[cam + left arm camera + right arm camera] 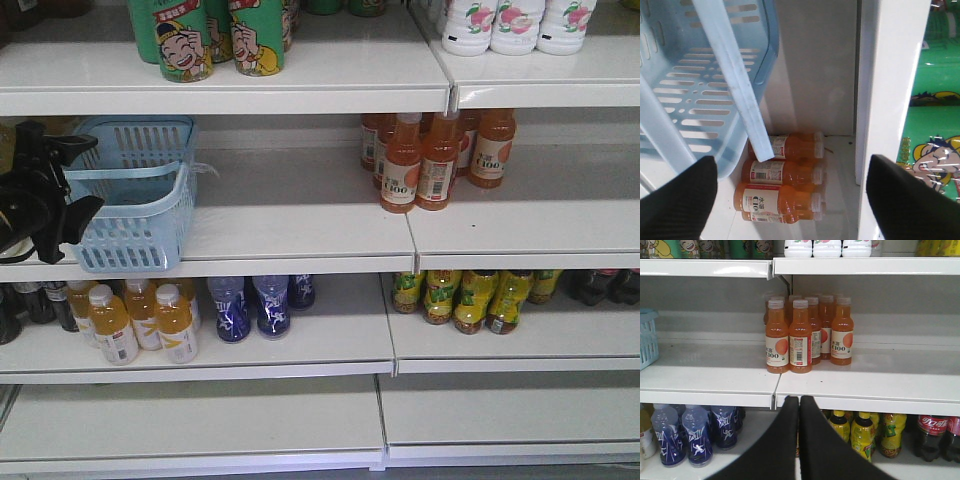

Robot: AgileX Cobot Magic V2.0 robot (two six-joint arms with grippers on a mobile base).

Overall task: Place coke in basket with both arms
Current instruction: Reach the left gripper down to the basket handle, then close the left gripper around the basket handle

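The light blue basket [130, 245] stands on the middle shelf at the left, its pale handle [735, 80] swung across its top. My left gripper [85, 178] is at the basket's left end and open. In the left wrist view its fingers [685, 195] are spread wide, and the handle and the slotted basket wall [690, 75] lie just ahead of them, untouched. My right gripper [800, 399] is shut and empty, in front of the middle shelf's edge. Coke [930, 432], dark bottles with red labels, stands on the lower shelf at the far right. The right gripper does not show in the front view.
Orange C100 bottles [435, 160] stand mid-shelf right of the basket. Below are yellow-orange juice bottles [140, 320], blue bottles [250, 305] and yellow-green bottles [470, 295]. Green cans [215, 35] and white bottles [515, 22] fill the top shelf. The top shelf's white front edge runs above my left gripper.
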